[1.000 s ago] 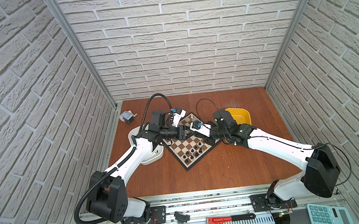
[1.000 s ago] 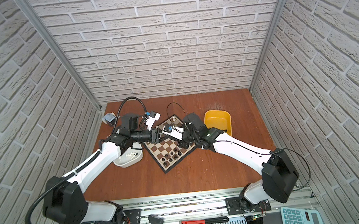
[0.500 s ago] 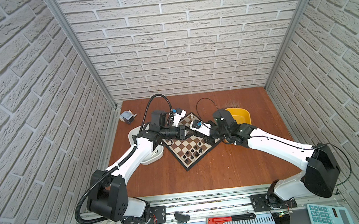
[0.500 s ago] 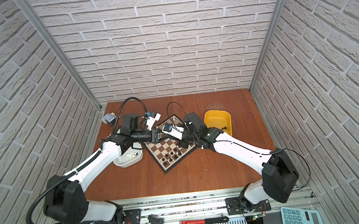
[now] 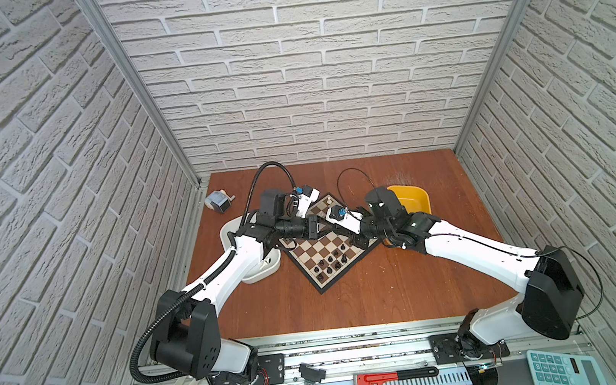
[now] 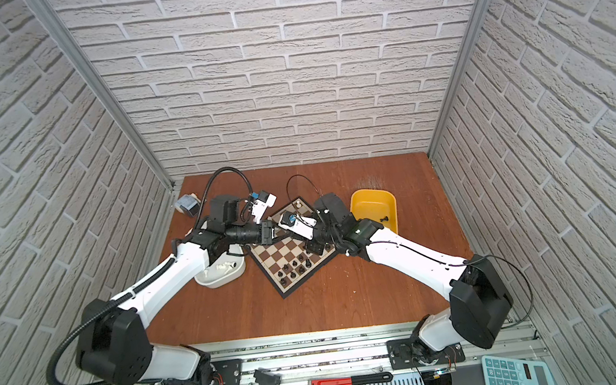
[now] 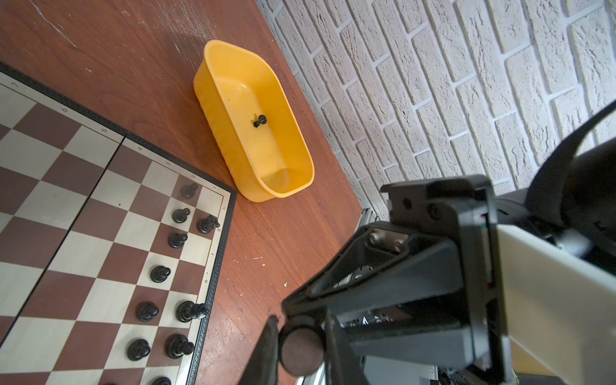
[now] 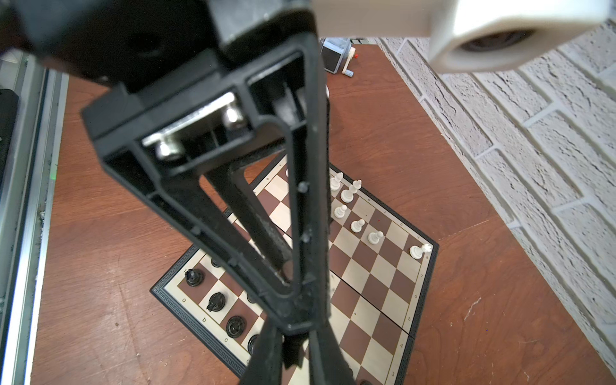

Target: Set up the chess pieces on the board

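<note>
Over the board (image 5: 311,251), where the two arms meet tip to tip, the danger is a fumbled pass: the left gripper (image 7: 301,361) has only the smooth round base of the held piece (image 7: 301,345) to pinch, so if the right gripper (image 8: 293,363) lets go too soon, or the arms draw apart askew, I judge the piece could squirt out, drop and topple the black pieces (image 7: 160,273) standing below. The left fingers (image 7: 263,356) press both sides of that base, clamped on it; the right jaws are drawn together, seemingly on the same piece's far end, though that contact is mostly hidden. What look like spare white men lie in the white tub (image 6: 222,286) at the left, white pieces (image 8: 356,226) stand along the board's edge toward the back wall, and a lone black piece (image 7: 259,120) lies in the yellow tub (image 7: 283,166) at the right
</note>
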Available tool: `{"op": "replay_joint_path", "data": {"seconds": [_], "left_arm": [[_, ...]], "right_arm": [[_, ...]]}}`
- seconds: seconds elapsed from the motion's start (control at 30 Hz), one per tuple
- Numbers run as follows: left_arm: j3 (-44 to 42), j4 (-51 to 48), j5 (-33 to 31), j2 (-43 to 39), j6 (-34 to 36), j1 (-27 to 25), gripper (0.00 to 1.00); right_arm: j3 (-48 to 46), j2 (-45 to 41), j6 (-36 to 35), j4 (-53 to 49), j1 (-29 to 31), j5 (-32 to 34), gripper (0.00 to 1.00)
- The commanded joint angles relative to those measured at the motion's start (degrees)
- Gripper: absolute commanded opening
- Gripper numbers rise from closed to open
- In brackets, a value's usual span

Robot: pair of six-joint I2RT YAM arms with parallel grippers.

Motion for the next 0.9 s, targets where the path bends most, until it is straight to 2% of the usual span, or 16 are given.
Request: {"op": "replay_joint_path", "data": {"seconds": [0.0, 0.1, 0.13, 0.17, 0.2, 0.3, 0.4, 0.53, 0.73, 0.87], "left_arm": [[-2.19, 9.94, 0.02, -1.48, -5.09, -0.45, 0.00], [-4.46, 16.90, -2.29, -3.35, -10.71, -0.61, 0.00], [-5.25, 19.19, -3.78, -3.96, -12.89, -0.54, 0.00], [-5.80, 20.92, -5.14, -4.25, -14.58, -0.27, 0.00], [-6.02, 22.16, -6.17, -4.41, -15.80, -0.01, 0.00], [-6.68, 26.18, -9.15, -4.50, -19.51, 1.37, 0.00], [-7.28, 28.91, -10.87, -5.25, -21.77, 2.91, 0.00], [-11.30, 38.39, -11.80, -7.16, -26.34, 4.10, 0.00], [-17.15, 58.92, -13.32, -7.17, -34.97, 3.00, 0.00], [-18.34, 68.57, -15.53, -5.16, -38.29, 1.18, 0.00]], "right_arm": [[1.63, -1.09, 3.31, 1.91, 0.22, 1.53, 0.13], [1.51, -2.09, 6.24, 2.91, -0.51, 2.30, 0.36], [1.39, -2.59, 7.30, 3.20, -1.04, 2.25, 0.55], [1.25, -3.21, 8.23, 3.25, -1.77, 1.66, 0.78], [1.06, -3.81, 9.11, 3.25, -2.38, 1.13, 0.87], [-0.07, -6.64, 13.12, 3.52, -5.85, -1.89, 0.99], [-2.69, -10.40, 21.32, 6.30, -11.81, -6.73, 1.00], [-5.88, -11.64, 39.36, 14.70, -20.09, -15.70, 1.00], [-7.88, -5.13, 64.73, 35.89, -21.50, -32.79, 1.00], [-8.55, 0.50, 77.04, 48.43, -21.39, -39.75, 0.97]]}}
